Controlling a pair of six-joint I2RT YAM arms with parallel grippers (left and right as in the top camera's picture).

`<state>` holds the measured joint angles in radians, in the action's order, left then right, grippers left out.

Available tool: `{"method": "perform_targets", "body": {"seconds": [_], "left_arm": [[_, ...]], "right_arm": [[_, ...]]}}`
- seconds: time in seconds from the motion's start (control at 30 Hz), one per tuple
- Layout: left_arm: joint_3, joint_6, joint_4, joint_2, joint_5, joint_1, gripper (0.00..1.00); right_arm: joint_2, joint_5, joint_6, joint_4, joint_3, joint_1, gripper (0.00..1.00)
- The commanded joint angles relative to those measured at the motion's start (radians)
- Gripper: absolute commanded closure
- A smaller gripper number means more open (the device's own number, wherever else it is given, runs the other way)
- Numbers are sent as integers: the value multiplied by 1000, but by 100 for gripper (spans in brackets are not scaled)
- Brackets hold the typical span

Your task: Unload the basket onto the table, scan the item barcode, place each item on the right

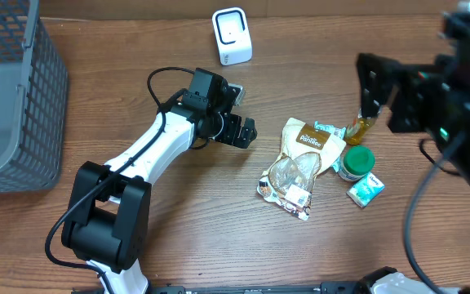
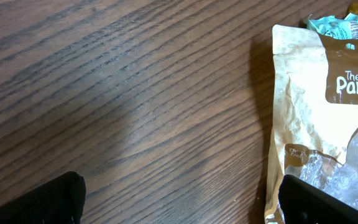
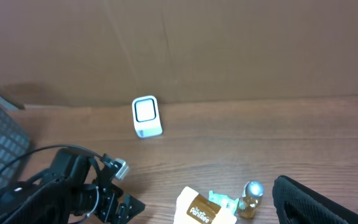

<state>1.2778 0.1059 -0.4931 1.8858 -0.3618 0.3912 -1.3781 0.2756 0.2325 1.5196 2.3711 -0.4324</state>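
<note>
Just beside left gripper [image 1: 243, 132], outside its jaws: pouch [image 1: 300, 159] | jaws wide, empty

You have a matt, grained wood table [image 2: 135, 93]. Your pouch [image 2: 300, 106] is creased tan paper with a shiny clear window. The scanner [image 1: 232, 35] looks smooth white plastic; the basket [image 1: 43, 98] grey mesh.

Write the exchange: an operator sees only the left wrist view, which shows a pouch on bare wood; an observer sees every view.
Operator: Where is the scanner?
Observer: The white scanner stands upright near the table's far edge, well apart from the pouch.
Operator: What lies past the pouch?
Observer: A green-lidded jar sits beside its right edge.
</note>
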Motion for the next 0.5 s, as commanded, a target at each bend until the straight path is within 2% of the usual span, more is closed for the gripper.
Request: {"method": "perform_targets", "body": {"seconds": [0.0, 0.13, 0.3, 0.47], "left_arm": [[10, 10, 0, 5, 6, 2, 0], [10, 10, 0, 5, 6, 2, 0], [10, 10, -1, 5, 8, 2, 1], [10, 10, 0, 5, 14, 2, 0]], "right_arm": [[71, -8, 3, 0, -57, 2, 0], [192, -8, 3, -44, -230, 2, 0], [390, -18, 3, -206, -547, 6, 0], [589, -108, 3, -345, -839, 69, 0]]}}
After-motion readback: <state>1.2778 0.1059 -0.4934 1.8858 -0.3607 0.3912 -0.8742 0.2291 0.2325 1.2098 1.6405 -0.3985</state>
